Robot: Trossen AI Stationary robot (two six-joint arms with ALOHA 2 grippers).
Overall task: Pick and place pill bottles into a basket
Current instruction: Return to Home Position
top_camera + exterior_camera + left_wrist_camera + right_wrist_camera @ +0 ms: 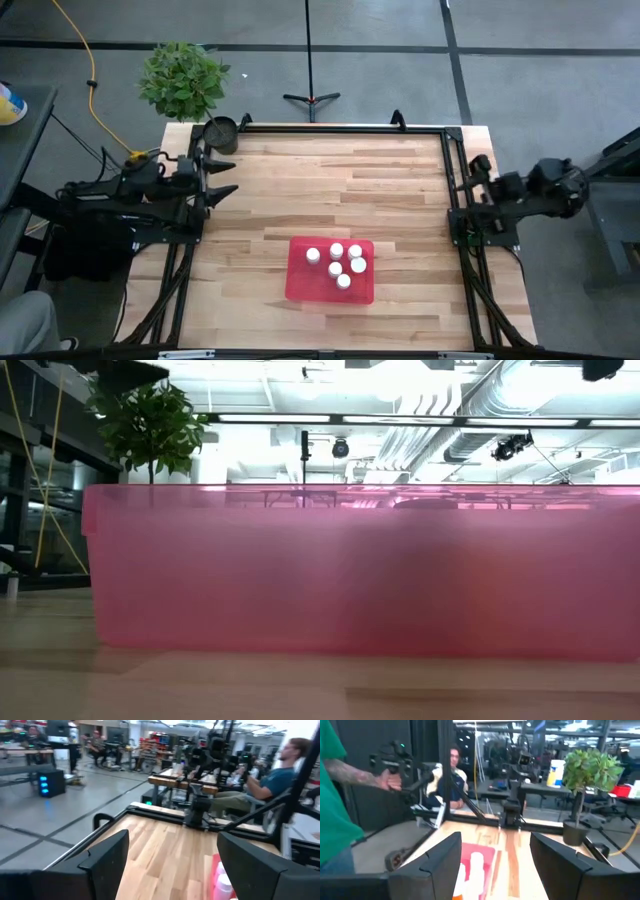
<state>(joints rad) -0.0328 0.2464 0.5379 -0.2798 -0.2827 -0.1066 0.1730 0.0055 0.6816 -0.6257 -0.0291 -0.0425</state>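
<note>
Left wrist view: pill bottles [222, 885] are partly behind the finger and cut off at the picture's bottom, count unclear. Low view: the basket [350, 580] wall hides every bottle inside, and its right end is cut off.

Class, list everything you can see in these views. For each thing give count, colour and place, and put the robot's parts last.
Table: one, light wood, centre of the high view.
Tray: one, red, on the table, low centre in the high view.
Bottles: five or six, white, grouped inside the tray.
Plant: one, green, at the table's top-left corner in the high view.
Pot: one, dark, under the plant.
Stand: one, black, on the floor beyond the table.
Cable: one, yellow, on the floor left of the plant.
People: a few, in the room around the table.
Left gripper: one, dark, left edge, jaws open.
Right gripper: one, dark, right edge, jaws open.
</note>
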